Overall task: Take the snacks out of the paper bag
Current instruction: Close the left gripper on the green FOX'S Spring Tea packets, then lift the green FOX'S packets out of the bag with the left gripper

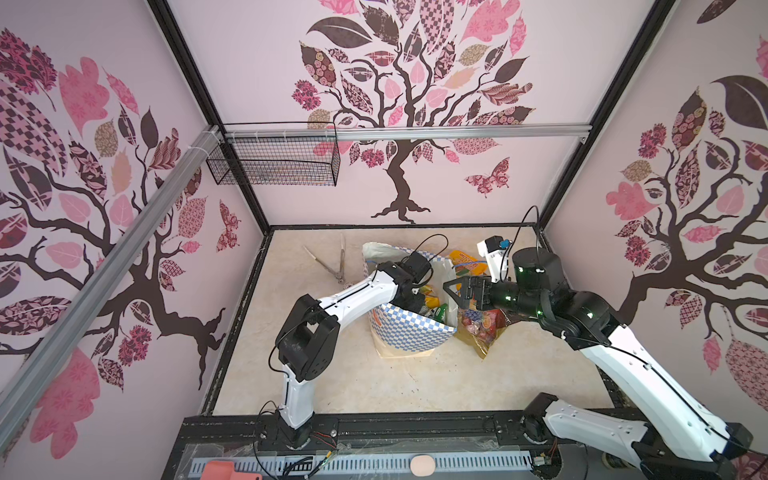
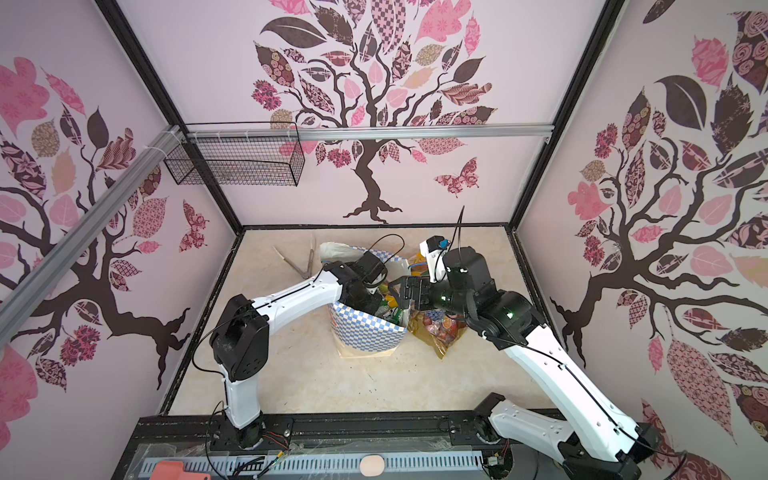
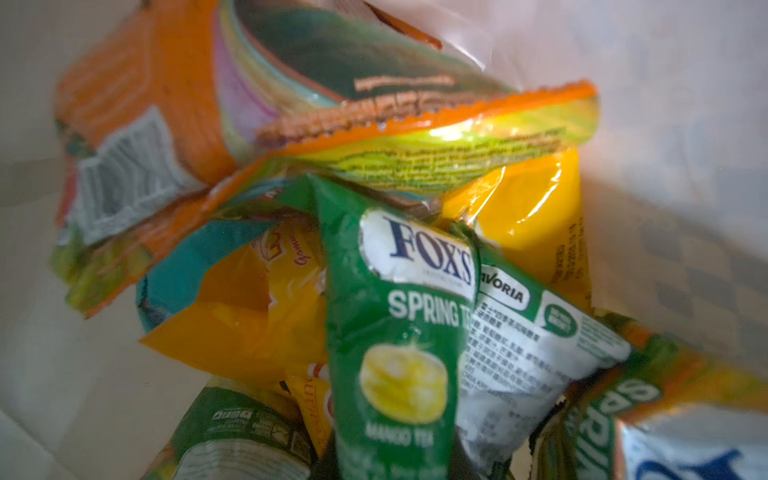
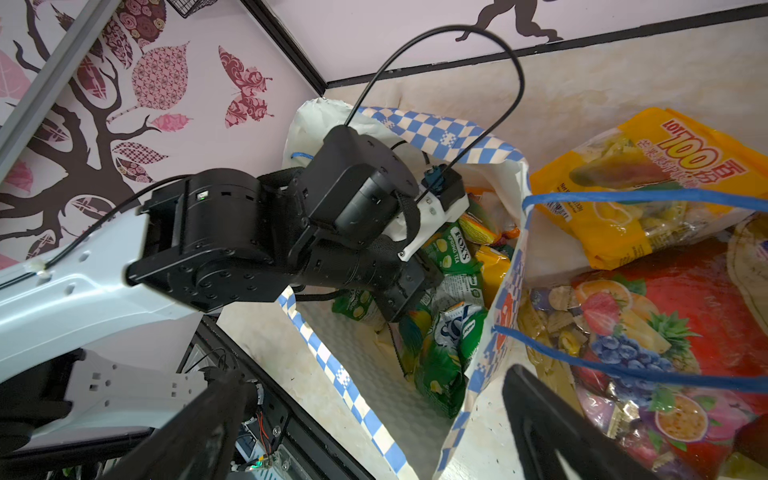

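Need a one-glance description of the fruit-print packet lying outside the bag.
Start at the blue-and-white checked paper bag standing at the centre. Just right of it lie two packets. The fruit packet is the nearer one, red and gold with mixed fruit pictured; the yellow-orange packet sits behind it.

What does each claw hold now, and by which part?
The left claw seems to pinch the green Fox's packet by its bottom end; the right claw is open, empty.
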{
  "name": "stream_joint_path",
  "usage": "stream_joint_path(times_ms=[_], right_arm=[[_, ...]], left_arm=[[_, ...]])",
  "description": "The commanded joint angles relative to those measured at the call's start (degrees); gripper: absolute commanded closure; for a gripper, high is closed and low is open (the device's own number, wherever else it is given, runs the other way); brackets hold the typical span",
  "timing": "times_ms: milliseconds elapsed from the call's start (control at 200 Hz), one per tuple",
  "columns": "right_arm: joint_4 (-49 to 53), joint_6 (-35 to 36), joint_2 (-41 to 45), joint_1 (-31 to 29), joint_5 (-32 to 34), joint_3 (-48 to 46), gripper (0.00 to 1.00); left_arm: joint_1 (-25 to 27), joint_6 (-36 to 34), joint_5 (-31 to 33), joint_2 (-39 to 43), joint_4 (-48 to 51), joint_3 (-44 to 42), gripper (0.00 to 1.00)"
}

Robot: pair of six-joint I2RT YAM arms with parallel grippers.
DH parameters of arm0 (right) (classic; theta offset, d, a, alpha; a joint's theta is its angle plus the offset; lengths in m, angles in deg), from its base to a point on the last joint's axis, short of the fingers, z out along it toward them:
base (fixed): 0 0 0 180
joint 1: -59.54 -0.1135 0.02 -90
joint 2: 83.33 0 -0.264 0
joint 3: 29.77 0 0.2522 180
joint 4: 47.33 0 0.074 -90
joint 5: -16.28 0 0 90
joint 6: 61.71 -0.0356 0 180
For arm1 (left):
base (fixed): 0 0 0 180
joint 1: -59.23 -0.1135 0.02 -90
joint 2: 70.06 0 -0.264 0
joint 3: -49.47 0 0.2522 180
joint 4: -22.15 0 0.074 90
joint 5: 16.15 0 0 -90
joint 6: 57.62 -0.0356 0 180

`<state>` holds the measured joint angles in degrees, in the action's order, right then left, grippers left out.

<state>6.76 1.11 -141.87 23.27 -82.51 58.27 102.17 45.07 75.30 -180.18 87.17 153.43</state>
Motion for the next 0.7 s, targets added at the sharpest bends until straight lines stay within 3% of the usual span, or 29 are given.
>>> stream_joint_path(times_ms=[0, 490, 695], right_arm=[[0.7, -0.1, 1.6, -0.1, 2.1, -0.5, 0.0], [0.0, -0.6, 1.5, -0.2, 2.4, -0.4, 0.0], [0.9, -1.0, 0.6, -0.1, 5.7, -0.6, 0.0]], left_arm=[[-0.6, -1.8, 3.6, 5.1, 0.9, -0.1, 1.0], [-0.6, -3.2, 4.1, 14.3, -1.1, 3.1, 1.0], [-0.5, -3.5, 2.5, 16.8, -1.3, 5.8, 1.0]])
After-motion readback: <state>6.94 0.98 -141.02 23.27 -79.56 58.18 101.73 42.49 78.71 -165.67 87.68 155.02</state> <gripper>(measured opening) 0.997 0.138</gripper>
